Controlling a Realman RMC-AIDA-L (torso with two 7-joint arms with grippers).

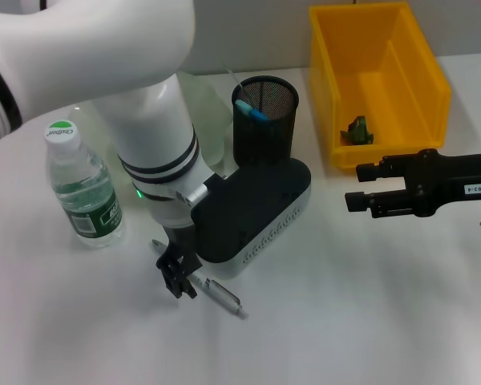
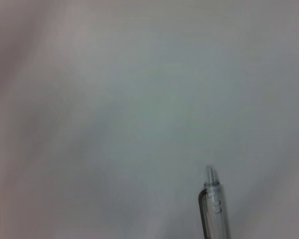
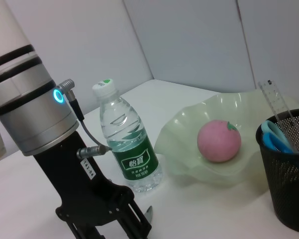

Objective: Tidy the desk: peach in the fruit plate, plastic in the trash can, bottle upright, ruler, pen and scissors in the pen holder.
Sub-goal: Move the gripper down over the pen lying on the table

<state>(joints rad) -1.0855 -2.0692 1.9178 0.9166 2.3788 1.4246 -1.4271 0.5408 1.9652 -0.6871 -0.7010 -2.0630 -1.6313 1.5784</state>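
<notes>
Pen (image 1: 216,289) lying flat on the white bench (image 1: 369,321), lower centre of the head view, is the one item not yet put away. The left claw (image 1: 179,278) is pressing down over its middle, fingers closing around the barrel, though a firm grip cannot be confirmed. The right claw (image 1: 361,186) is hovering at centre right, fingers parted and empty. The pen holder (image 1: 264,120) is standing at upper centre, already holding scissors and ruler.
</notes>
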